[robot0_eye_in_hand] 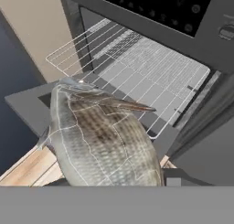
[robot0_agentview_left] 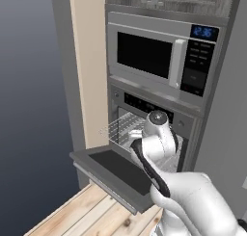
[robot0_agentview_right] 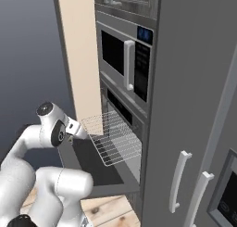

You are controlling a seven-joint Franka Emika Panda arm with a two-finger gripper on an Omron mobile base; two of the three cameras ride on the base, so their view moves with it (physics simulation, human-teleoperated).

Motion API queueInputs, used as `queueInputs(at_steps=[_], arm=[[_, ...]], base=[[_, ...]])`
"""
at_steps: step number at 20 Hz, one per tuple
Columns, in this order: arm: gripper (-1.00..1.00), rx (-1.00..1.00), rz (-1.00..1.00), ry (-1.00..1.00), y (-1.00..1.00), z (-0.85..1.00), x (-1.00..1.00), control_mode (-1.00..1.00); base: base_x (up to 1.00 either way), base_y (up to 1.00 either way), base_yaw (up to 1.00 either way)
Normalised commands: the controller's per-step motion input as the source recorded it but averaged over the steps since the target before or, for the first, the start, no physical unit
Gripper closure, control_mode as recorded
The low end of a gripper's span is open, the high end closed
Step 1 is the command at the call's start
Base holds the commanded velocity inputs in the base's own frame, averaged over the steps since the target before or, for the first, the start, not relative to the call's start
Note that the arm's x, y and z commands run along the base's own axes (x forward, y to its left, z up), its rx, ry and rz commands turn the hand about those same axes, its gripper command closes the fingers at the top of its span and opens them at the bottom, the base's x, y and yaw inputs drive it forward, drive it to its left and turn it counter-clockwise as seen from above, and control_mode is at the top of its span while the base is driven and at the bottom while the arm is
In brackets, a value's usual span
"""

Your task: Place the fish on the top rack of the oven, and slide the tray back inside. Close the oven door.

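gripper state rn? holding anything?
Gripper: closed on the fish, held in front of the pulled-out rack above the open oven door.

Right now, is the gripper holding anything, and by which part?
Yes: the fish is in the gripper, looming large in the hand view above the pulled-out top rack. The fish hides the fingertips, so the exact place of the hold cannot be told.

The fish has a scaly, mottled grey-brown skin with a dull sheen. The top rack is thin, bright silver wire, and the oven is matt grey steel with a dark glass window in the oven door. The floor is pale, knotty wood planks.
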Motion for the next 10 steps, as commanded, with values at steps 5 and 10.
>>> queueInputs(at_steps=[5, 10], arm=[[1.00, 0.00, 0.17, 0.14, -0.32, -0.08, 0.48, -1.00], [1.00, -0.03, 0.29, 0.18, -0.08, -0.20, 0.29, -1.00]], base=[[0.00, 0.00, 0.00], [0.00, 0.00, 0.00]])
